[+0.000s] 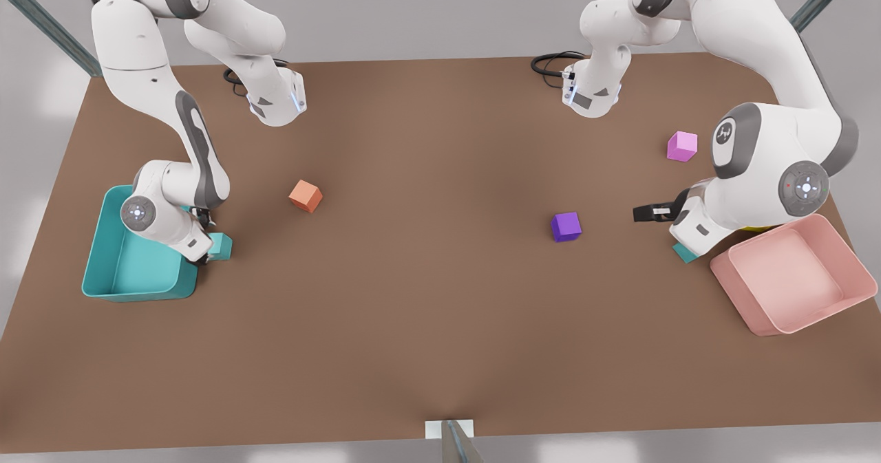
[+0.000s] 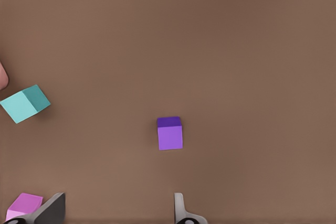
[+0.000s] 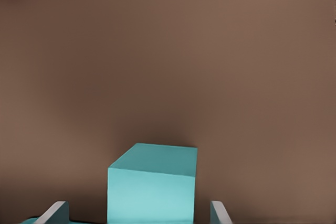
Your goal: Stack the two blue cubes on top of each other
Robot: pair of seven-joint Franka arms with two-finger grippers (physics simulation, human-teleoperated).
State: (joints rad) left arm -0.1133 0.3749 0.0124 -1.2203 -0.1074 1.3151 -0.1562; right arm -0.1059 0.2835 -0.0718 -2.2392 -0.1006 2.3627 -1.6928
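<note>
Right end effector (image 1: 205, 251) spread around teal cube (image 1: 221, 245) beside teal bin (image 1: 110, 232), left end effector (image 1: 647, 213) spread, above purple cube (image 1: 566, 226)

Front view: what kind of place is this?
Probably a simulated robot test bench: a brown table, small coloured cubes, a teal bin and a pink bin. The right gripper straddles a teal cube by the teal bin; the left gripper, open, faces the purple cube.

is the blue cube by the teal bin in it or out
Out: the blue cube sits on the table just outside the teal bin.
</note>
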